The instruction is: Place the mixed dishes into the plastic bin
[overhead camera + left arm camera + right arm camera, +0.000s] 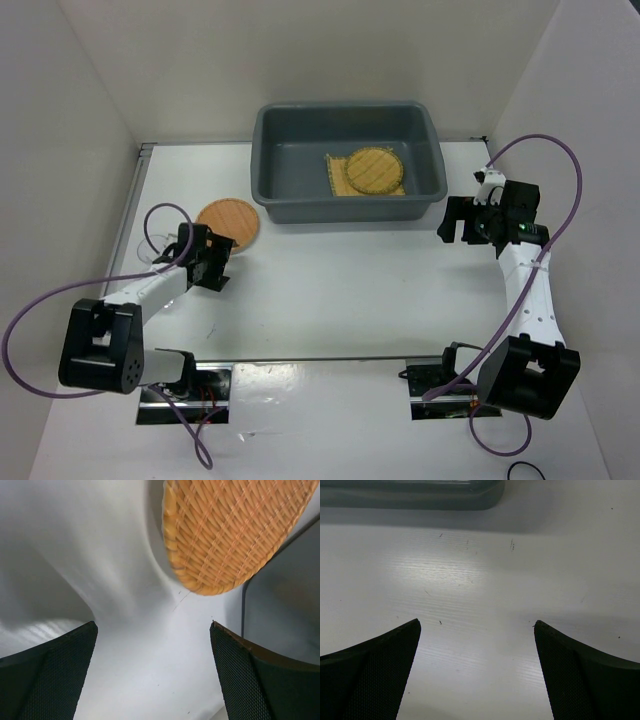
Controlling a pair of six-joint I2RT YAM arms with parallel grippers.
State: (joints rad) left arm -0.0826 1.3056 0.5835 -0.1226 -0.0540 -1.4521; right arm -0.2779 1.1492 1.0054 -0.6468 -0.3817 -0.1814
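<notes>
The dark grey plastic bin [283,165] stands at the back centre. Inside it a round yellow woven mat [375,171] lies on a square yellow bamboo mat [336,176]. The round orange-brown disc [228,222] lies on the table left of the bin; in the left wrist view the disc [230,530] sits just ahead of the fingers, with the bin wall [285,605] to the right. My left gripper [222,262] [153,625] is open and empty, just short of the disc. My right gripper [445,222] [476,625] is open and empty over bare table, right of the bin [410,495]. I can make out a clear glass item just left of my left gripper, but I cannot make out whether it is a cup.
White walls close in the table on the left, back and right. A purple cable [160,215] loops over the table beside the left arm, and another cable [560,160] arcs above the right arm.
</notes>
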